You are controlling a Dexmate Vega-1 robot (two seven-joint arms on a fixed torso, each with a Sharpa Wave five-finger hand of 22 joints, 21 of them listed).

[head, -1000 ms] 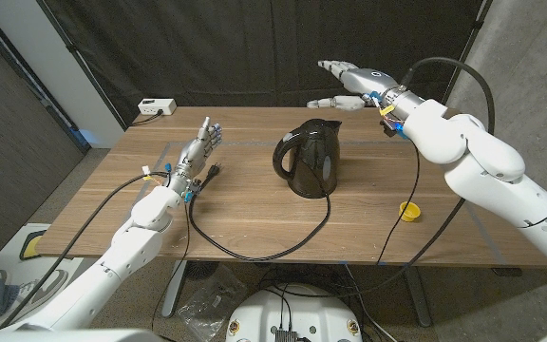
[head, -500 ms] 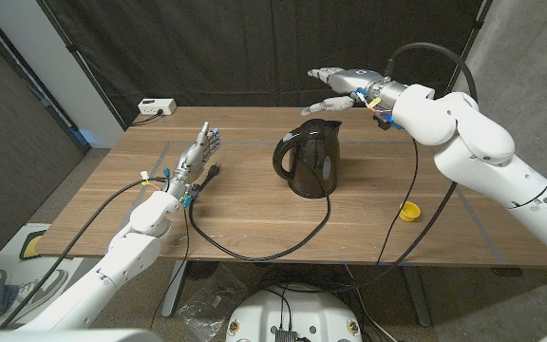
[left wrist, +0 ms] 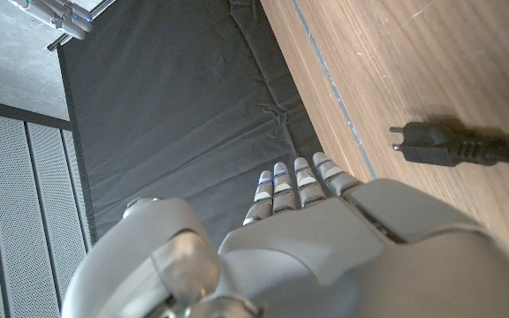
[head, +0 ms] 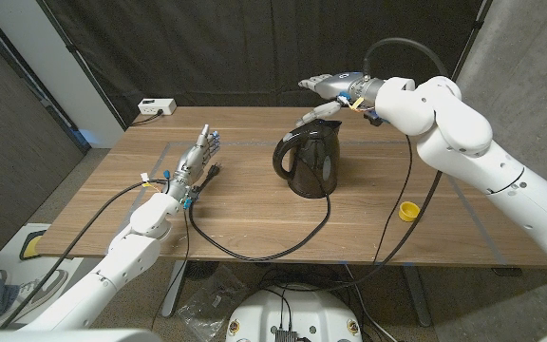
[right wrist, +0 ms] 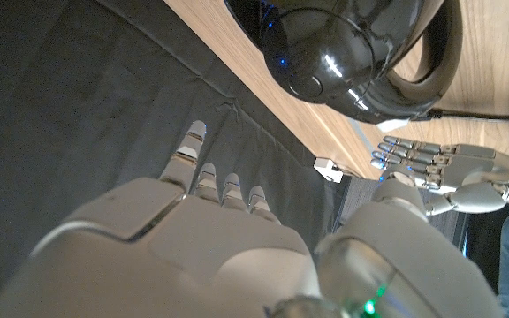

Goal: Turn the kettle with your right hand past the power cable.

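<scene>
Black curtain behind a wooden desk (head: 254, 204). Black kettle (head: 310, 158) stands mid-desk, lid shut, contents not visible; its power cable (head: 254, 249) loops toward the front edge. Right hand (head: 329, 90) hovers above the kettle, fingers spread, holding nothing. Left hand (head: 198, 154) above the desk near the plug (left wrist: 436, 144), fingers apart, empty. Yellow cap (head: 407, 211) near the right edge.

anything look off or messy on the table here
Nothing spilled or broken. The kettle stands upright, but its power cable sprawls in a loose loop over the table's front edge, with the plug lying unplugged on the wood.
</scene>
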